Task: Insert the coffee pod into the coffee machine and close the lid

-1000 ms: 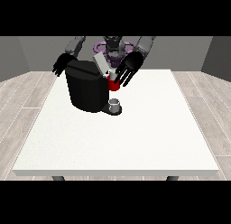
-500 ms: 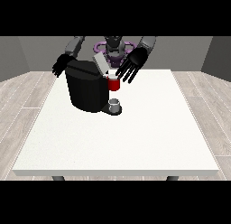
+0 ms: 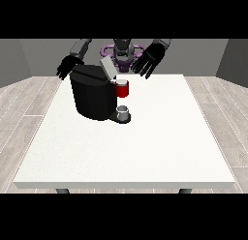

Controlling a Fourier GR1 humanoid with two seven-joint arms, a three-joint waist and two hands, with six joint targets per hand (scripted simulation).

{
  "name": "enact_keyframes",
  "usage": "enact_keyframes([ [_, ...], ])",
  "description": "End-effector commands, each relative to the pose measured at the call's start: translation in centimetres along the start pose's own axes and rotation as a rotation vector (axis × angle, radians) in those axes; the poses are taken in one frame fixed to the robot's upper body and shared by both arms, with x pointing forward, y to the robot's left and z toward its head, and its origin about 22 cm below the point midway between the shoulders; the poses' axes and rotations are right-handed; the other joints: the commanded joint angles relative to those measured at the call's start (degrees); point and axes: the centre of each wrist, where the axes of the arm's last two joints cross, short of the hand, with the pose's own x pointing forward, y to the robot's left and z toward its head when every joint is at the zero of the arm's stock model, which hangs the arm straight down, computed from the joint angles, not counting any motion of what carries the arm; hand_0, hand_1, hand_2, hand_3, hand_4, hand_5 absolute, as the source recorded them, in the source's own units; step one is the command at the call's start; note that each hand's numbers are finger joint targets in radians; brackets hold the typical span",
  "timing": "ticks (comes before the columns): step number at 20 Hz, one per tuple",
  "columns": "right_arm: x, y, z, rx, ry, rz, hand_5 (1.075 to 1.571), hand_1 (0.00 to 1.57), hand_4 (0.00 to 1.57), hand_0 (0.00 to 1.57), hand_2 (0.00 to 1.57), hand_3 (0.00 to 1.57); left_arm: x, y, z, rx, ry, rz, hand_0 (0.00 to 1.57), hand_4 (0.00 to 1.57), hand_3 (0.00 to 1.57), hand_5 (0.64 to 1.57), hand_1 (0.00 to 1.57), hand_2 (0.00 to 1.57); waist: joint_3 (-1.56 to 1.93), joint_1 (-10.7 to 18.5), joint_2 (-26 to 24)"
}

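Note:
The black coffee machine (image 3: 92,96) stands on the white table (image 3: 145,147), towards the back left. Its grey lid (image 3: 107,68) is tilted up. A red thing at the machine (image 3: 123,90) sits at its front, with a small pale grey thing (image 3: 121,81) on top. Another grey thing (image 3: 123,111) rests on the machine's base below. The hand at the view's right (image 3: 147,61) hovers open, fingers spread, above and to the right of the red thing and clear of it. The hand at the view's left (image 3: 68,67) hangs open behind the machine's back left corner.
The robot's torso (image 3: 123,52) is behind the table's far edge. Grey wood floor (image 3: 218,113) surrounds the table. The white tabletop stretches wide in front of and to the right of the machine.
The hand at the view's right has lifted up and to the right, away from the red thing at the machine. The other hand and the lid look unchanged.

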Motion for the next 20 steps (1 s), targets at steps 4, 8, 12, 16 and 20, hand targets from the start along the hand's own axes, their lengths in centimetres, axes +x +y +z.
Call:
enact_keyframes([
  [4,-2.2,-1.9,1.6,-0.084,0.061,-0.01,1.571,0.0,0.43,0.0,0.0,0.0,-1.9,-5.8,1.0,0.064,-0.047,0.438,0.0,0.08,0.0,1.571,0.0,0.0,-0.06,6.2,-6.3],
  [8,-3.7,-3.1,2.8,-0.14,0.133,0.004,1.571,0.0,0.37,0.0,0.0,0.0,-2.0,-11.0,1.7,0.022,-0.004,0.707,0.0,0.0,0.0,1.571,0.0,0.0,-0.02,9.6,-12.2],
  [12,-3.5,-4.1,4.1,-0.128,0.128,0.062,1.571,0.0,0.49,0.0,0.0,0.0,-6.1,-15.1,5.6,0.053,0.052,0.781,0.0,0.0,0.0,1.571,0.0,0.0,-0.04,10.7,-16.9],
  [16,-2.6,-5.6,4.7,-0.002,0.121,0.104,1.571,0.0,0.39,0.0,0.0,0.0,-8.4,-17.4,8.3,0.026,0.133,0.907,0.0,0.23,0.0,1.571,0.0,0.0,-0.04,11.0,-20.6],
  [20,1.6,-5.3,2.3,0.103,0.06,0.066,1.571,0.0,0.26,0.0,0.0,0.0,-9.7,-18.7,10.2,0.046,0.182,0.934,0.0,0.0,0.0,1.571,0.0,0.0,-0.03,11.4,-21.3],
])
